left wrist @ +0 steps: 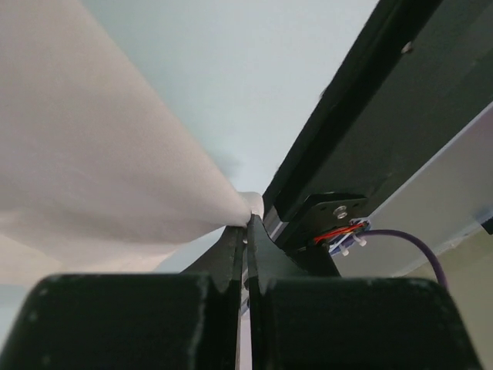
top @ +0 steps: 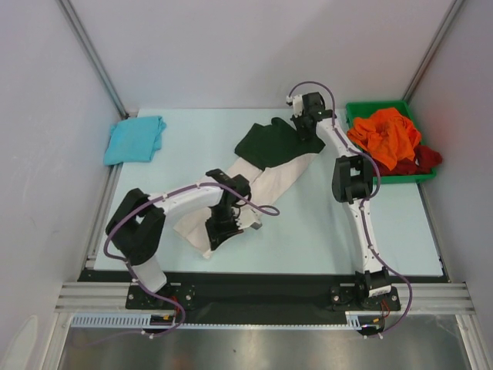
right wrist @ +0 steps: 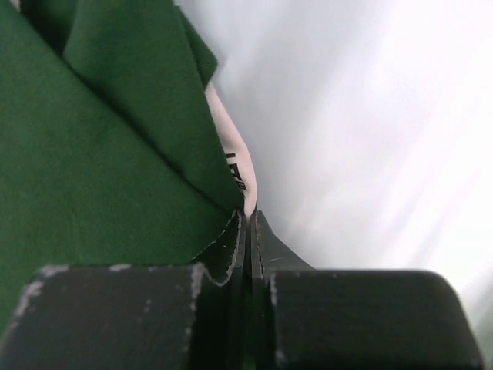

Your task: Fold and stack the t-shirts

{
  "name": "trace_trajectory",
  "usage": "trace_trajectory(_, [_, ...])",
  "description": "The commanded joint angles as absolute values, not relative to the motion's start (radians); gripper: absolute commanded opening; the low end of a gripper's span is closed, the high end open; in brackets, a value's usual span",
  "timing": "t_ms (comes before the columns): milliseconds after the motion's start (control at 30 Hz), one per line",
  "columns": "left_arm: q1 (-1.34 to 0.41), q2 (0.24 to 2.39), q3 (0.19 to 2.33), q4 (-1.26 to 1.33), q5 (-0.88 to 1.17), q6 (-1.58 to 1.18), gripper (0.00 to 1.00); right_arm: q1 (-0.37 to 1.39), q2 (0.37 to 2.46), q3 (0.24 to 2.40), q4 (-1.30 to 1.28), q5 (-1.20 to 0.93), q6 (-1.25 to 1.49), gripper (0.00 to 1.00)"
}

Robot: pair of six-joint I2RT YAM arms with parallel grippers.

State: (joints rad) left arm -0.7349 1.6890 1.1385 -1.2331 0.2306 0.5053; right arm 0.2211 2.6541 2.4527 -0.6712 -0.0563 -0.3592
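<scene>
The cream t-shirt with dark green sleeves (top: pixel 269 166) is stretched across the middle of the table between both grippers. My left gripper (top: pixel 231 225) is shut on its cream hem end (left wrist: pixel 154 185) near the front. My right gripper (top: pixel 306 123) is shut on the green sleeve end (right wrist: pixel 115 139), where a cream edge with black print (right wrist: pixel 235 166) shows at the jaws. A teal t-shirt (top: pixel 136 139) lies folded at the back left. An orange t-shirt (top: pixel 385 135) and a dark red one (top: pixel 422 159) lie in the green bin (top: pixel 358 110).
The green bin stands at the back right beside the right arm. A black strip and metal rail (top: pixel 269 287) run along the table's near edge. White walls close in the left, back and right sides.
</scene>
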Motion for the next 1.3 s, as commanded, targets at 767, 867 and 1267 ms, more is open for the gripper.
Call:
trace_trajectory(767, [-1.129, 2.184, 1.81, -1.338, 0.483, 0.439, 0.12, 0.298, 2.873, 2.671, 0.026, -0.087, -0.209, 0.01])
trace_trajectory(867, [-1.135, 2.209, 1.906, -1.359, 0.502, 0.436, 0.23, 0.288, 2.846, 2.704, 0.011, -0.106, -0.196, 0.11])
trace_trajectory(1267, [-1.011, 1.978, 2.125, -1.275, 0.243, 0.367, 0.52, 0.229, 2.285, 2.342, -0.133, -0.107, -0.121, 0.95])
